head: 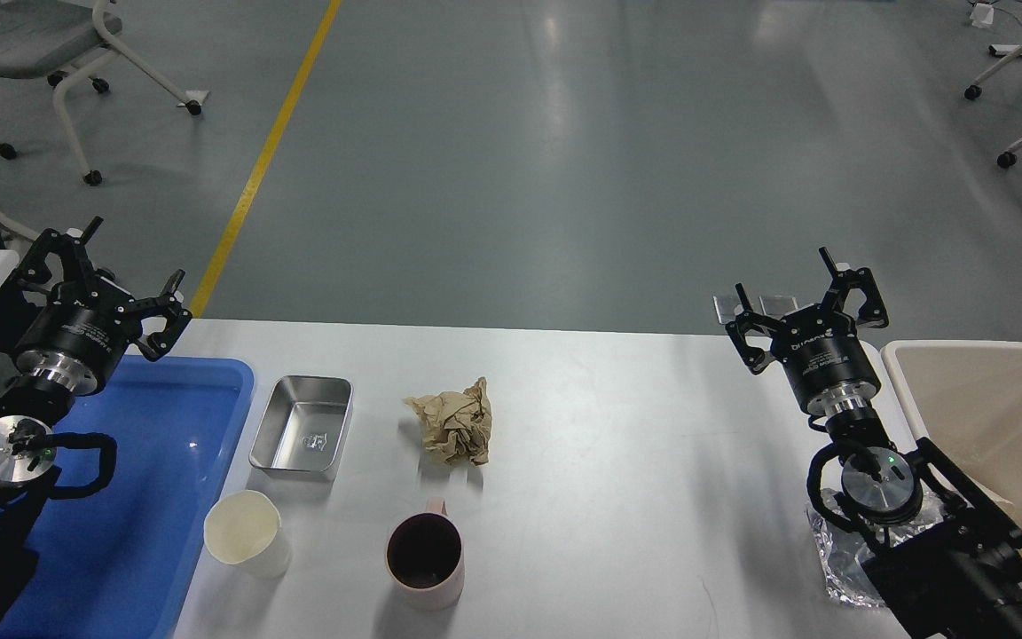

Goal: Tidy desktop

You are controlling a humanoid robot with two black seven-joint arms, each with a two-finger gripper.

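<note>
The white desktop (617,461) holds a crumpled brown paper ball (453,424) near its middle, a steel tray (302,426), a cream cup (245,532), a pink mug (425,556) at the front and crumpled foil (839,555) at the right. My left gripper (107,266) is open and empty, above the far left corner of the blue tray (147,497). My right gripper (808,293) is open and empty, over the desktop's far right edge, well clear of all items.
A beige bin (981,390) with paper and trash inside stands at the right end. Chairs on castors stand on the grey floor at the far left and far right. A yellow line runs across the floor.
</note>
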